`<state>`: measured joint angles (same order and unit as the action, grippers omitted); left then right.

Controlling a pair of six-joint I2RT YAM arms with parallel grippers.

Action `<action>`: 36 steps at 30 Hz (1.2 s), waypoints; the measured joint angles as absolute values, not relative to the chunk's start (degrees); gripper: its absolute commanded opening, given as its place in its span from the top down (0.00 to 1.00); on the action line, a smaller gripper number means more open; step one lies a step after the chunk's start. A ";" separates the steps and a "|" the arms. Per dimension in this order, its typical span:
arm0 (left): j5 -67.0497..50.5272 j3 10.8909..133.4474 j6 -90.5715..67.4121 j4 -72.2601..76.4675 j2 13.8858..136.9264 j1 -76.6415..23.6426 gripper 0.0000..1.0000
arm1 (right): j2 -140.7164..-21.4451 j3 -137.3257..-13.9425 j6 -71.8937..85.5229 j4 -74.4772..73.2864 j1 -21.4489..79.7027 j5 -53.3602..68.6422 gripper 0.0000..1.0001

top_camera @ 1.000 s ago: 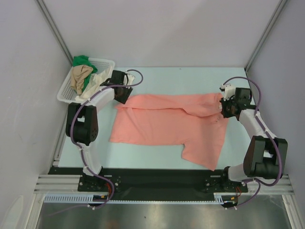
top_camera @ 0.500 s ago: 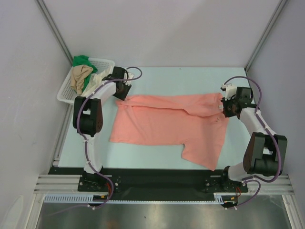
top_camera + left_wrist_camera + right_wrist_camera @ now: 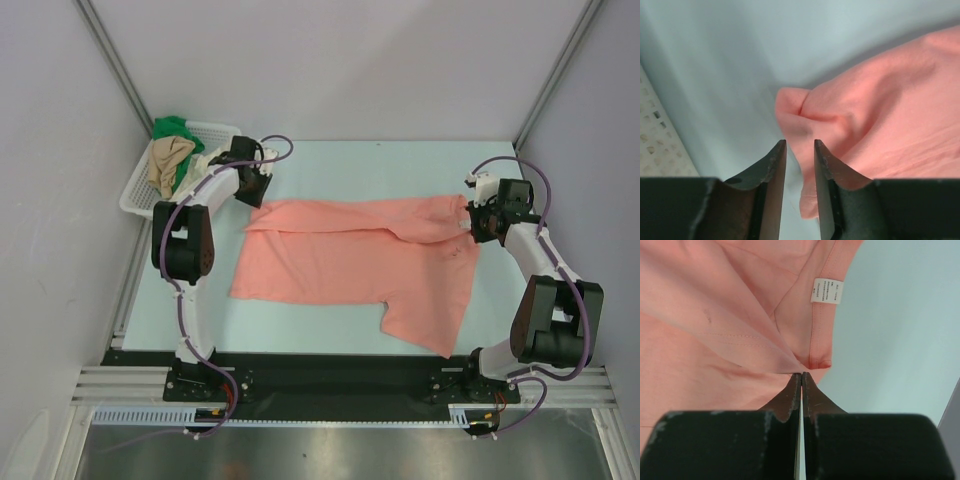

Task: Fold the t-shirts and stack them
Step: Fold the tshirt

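The left claw (image 3: 798, 143) stands narrowly parted, the right claw (image 3: 801, 374) shut.

white lattice basket (image 3: 215, 128) | far-L corner of table (image 3: 400, 165) | tbl top pale blue

Across the middle of the table (image 3: 400, 165) a spread t-shirt (image 3: 340, 260), lattice basket (image 3: 222, 129) at the table's 10 o'clock corner, bunched t-shirts (image 3: 170, 160) in it, left gripper (image 3: 799, 145) at the spread t-shirt's 10 o'clock corner, beside the basket, right gripper (image 3: 801, 374) on its 2 o'clock corner.
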<state>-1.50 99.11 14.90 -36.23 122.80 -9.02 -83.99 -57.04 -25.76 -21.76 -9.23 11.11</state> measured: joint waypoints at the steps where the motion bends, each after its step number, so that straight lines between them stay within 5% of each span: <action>1: -2.00 99.11 14.90 -36.58 122.80 -9.02 0.68 | -83.99 -57.04 -25.74 -21.76 -9.23 11.09 1.00; 11: -4.71 99.11 14.33 -37.52 124.90 -8.58 0.67 | -84.01 -57.04 -25.80 -22.04 -9.23 10.92 1.00; 15: -4.47 99.09 13.93 -37.63 125.25 -7.94 0.50 | -84.01 -57.04 -25.80 -22.04 -9.23 10.94 1.00; 18: -4.21 98.96 13.43 -37.60 125.25 -7.25 0.50 | -84.01 -57.04 -25.82 -22.04 -9.23 10.94 1.00; 23: -4.49 98.30 13.37 -37.82 125.27 -6.15 0.57 | -84.01 -57.04 -26.11 -22.09 -9.23 10.94 1.00; 30: -7.35 98.21 12.93 -38.11 125.49 -5.87 0.93 | -84.01 -57.28 -26.63 -22.28 -9.23 10.94 1.00; 36: -9.63 98.17 13.08 -38.41 125.75 -5.87 1.00 | -84.01 -57.67 -26.65 -22.33 -9.23 10.94 1.00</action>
<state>-9.63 98.17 13.08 -38.41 125.75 -5.87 -84.01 -57.67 -26.65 -22.33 -9.23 10.94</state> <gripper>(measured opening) 0.009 0.010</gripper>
